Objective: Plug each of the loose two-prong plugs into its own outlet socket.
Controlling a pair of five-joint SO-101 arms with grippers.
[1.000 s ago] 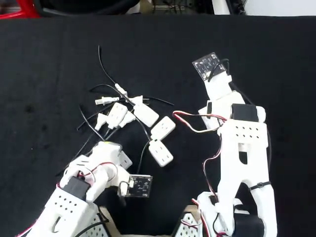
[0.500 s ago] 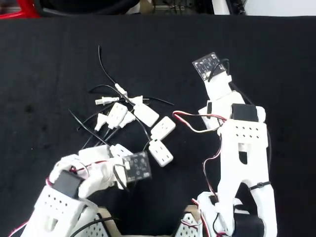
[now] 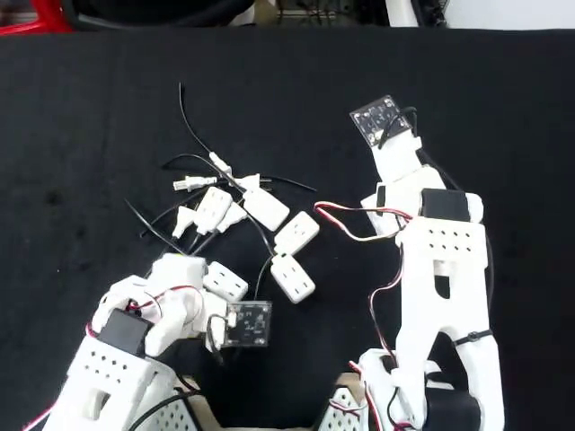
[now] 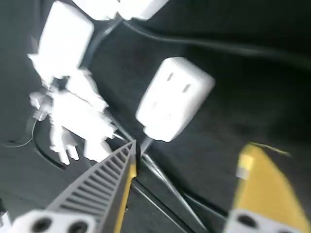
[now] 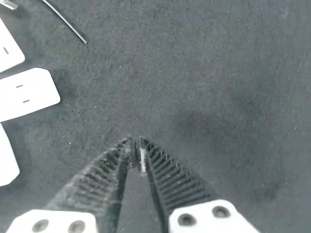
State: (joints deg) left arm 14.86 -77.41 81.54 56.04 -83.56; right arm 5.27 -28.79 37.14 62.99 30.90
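Note:
Several white outlet sockets and two-prong plugs on black cords lie in a loose cluster left of the table's middle. One socket (image 3: 225, 281) (image 4: 172, 99) lies just beyond my left gripper (image 4: 189, 145), which is open and holds nothing. Small white plugs (image 4: 68, 121) are bunched beside that socket. Two more sockets (image 3: 296, 232) (image 3: 293, 277) lie toward the middle, and loose plugs (image 3: 193, 182) (image 3: 184, 220) rest farther back. My right gripper (image 5: 135, 145) is shut on nothing over bare black cloth, to the right of the cluster, with sockets (image 5: 26, 92) off to its side.
Black cloth (image 3: 81, 117) covers the whole table. Thin black cords (image 3: 193, 126) trail from the cluster toward the back left. The right arm (image 3: 440, 269) fills the near right, with red, white and black wires (image 3: 346, 224) looping beside it. The left arm (image 3: 135, 323) sits at the near left.
The left arm's wrist swung left and back, and the socket by its gripper shifted slightly and came into view. A black cord near it slid to the left. The right arm stayed still.

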